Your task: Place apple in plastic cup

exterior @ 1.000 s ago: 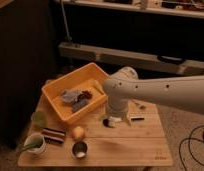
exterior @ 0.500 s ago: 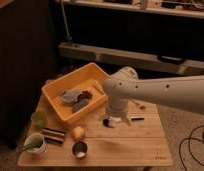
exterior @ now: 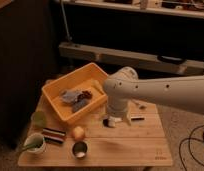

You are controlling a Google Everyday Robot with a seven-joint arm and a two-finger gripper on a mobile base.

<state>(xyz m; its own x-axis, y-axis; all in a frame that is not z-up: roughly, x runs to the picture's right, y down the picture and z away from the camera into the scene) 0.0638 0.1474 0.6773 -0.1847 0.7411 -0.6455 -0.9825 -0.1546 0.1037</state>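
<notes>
Claw (exterior: 117,120) first: hanging well above the counter (exterior: 140,147), just off the right corner of the yellow bin (exterior: 54,89). Wide open, not gripping anything. Not carrying the apple (exterior: 78,133) anyway: lying free on the counter, near the claw, left of it and closer to camera. Plastic cup (exterior: 39,118) much further left, well apart from the claw.

Easy to botch from here. Could clip the apple coming in and roll it into the metal cup (exterior: 80,149) just beside it. Could also drop into the wrong one, with a white cup (exterior: 35,143) near the target. Needs a centred release too, or probably tips that light cup.

Also worth watching: striped thing (exterior: 54,135) lying between apple and cups, and a small dark bit (exterior: 136,119) just right of the claw.
</notes>
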